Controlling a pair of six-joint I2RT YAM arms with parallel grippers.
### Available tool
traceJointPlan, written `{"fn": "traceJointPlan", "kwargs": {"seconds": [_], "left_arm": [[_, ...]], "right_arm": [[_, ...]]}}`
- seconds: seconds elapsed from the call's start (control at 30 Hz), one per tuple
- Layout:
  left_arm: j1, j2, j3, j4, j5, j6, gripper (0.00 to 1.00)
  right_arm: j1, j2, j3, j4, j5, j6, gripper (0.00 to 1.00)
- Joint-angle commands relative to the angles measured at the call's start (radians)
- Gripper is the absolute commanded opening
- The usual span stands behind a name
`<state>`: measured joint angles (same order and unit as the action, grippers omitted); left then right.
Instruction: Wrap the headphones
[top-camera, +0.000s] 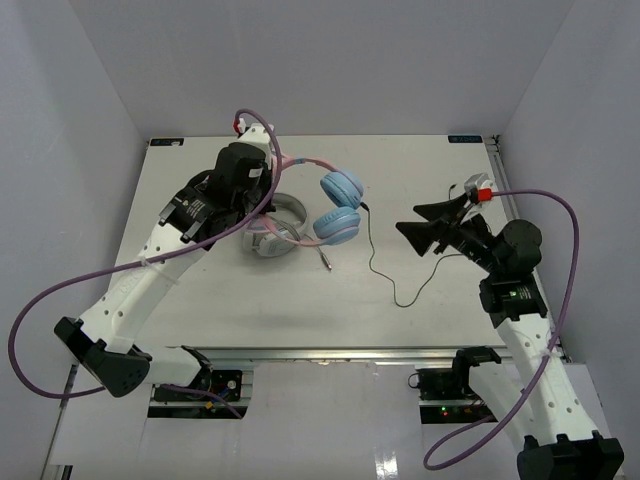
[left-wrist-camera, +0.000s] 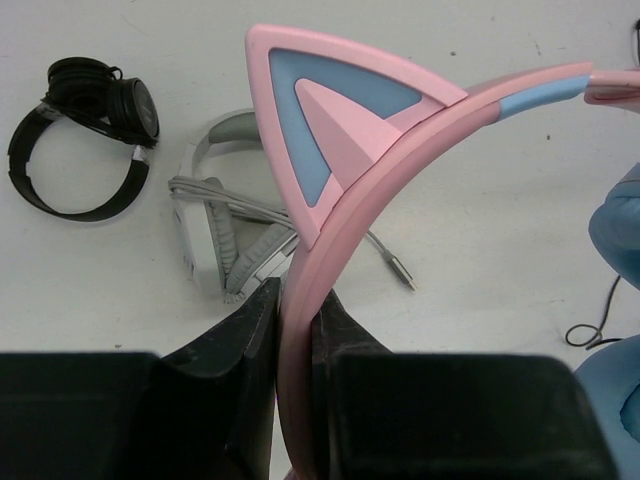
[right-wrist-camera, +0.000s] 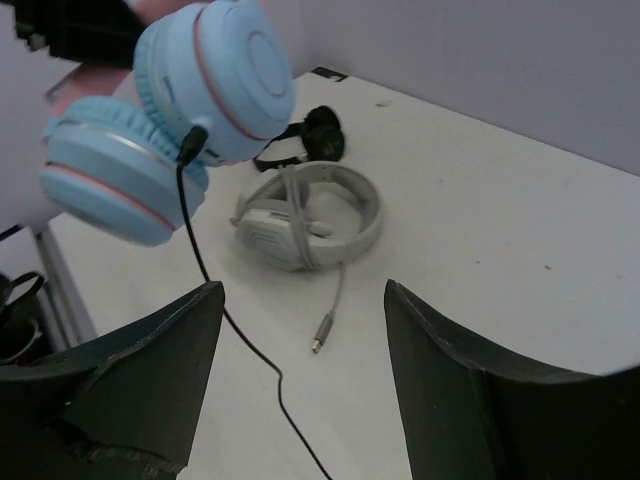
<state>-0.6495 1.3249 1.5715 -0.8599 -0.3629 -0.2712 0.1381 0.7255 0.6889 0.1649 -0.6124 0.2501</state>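
Since the left end effector (left-wrist-camera: 298, 300) is pressed together on the pink headband of the headphones (left-wrist-camera: 380, 140), just below one cat ear, that arm is taken. The next move looks like it belongs to the right arm.

- Left: the band runs up out of the jaws and arcs off to that end effector's right, out to the blue ear cups. The cups seem to hang clear of the tabletop (top-camera: 520, 180), though that's my read of the right wrist view, not a certainty.
- Right end effector (top-camera: 415, 222): jaws spread wide, nothing between them. It's well apart from the cups, which sit ahead of it and up to its left.
- Cable (right-wrist-camera: 200, 250): plugs into the nearer cup, drops straight down, then trails across the tabletop toward the right end effector. In the wrist view it passes just inside that effector's left finger. From above, the slack loops out and curls back under the right arm, so I can't tell where the free end is.
- Long axis of the slack runs roughly cup to right end effector, so it lies almost along the approach line, not across the jaws.
- Clutter: grey-white headphones (right-wrist-camera: 310, 215) with their own cable and jack lie ahead of the right end effector, beside the dark cable. Small black headphones (right-wrist-camera: 305, 135) sit beyond them.

Judgement: the right arm is nearer the loose cable and should take it. It will probably need to turn its wrist to pinch across the cable.
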Motion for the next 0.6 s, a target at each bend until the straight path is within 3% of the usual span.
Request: {"fn": "traceJointPlan", "kwargs": {"seconds": [0.0, 0.2, 0.57], "left_arm": [[0.004, -0.092, 0.03, 0.066, 0.115, -0.058, 0.0], [0.004, -0.099, 0.052, 0.062, 0.174, -0.066, 0.0], [0.004, -0.12, 0.056, 0.067, 0.2, -0.079, 0.0]], "right_arm": [[0.067, 0.016, -0.044, 0.173, -0.287, -0.039, 0.72], [0.209, 0.017, -0.06, 0.172, -0.286, -0.131, 0.72], [0.334, 0.069, -0.135, 0.227, -0.154, -0.178, 0.67]]}}
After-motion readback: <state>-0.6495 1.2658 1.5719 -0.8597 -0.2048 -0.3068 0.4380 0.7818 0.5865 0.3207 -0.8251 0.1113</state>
